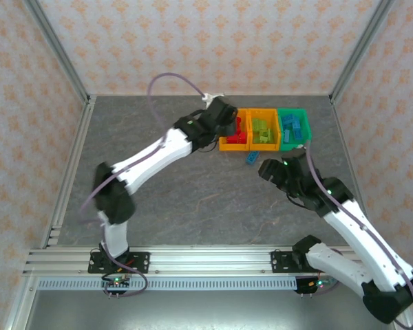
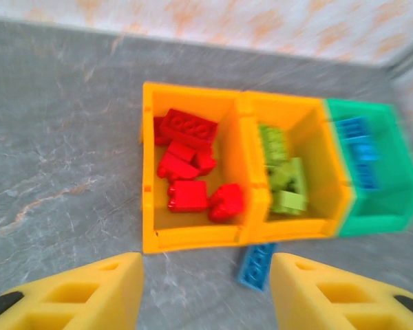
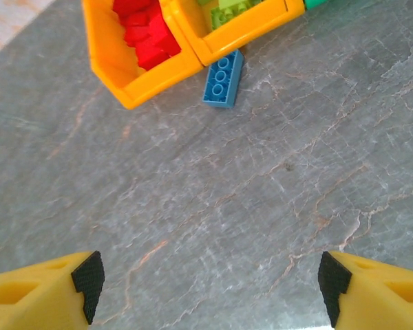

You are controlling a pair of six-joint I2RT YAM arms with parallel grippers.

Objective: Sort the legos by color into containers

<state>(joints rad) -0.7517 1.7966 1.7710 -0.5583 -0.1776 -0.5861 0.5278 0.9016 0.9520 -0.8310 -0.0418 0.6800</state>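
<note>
Three containers stand in a row at the back of the table. The left orange bin holds several red legos. The middle orange bin holds lime green legos, and the green bin holds blue ones. One blue brick lies flat on the table in front of the two orange bins. My left gripper hovers by the red bin, open and holding nothing. My right gripper stands wide open over bare table, short of the blue brick.
The grey marbled tabletop is walled by patterned panels at the back and sides. A metal rail runs along the near edge. The left arm stretches diagonally across the table's left half.
</note>
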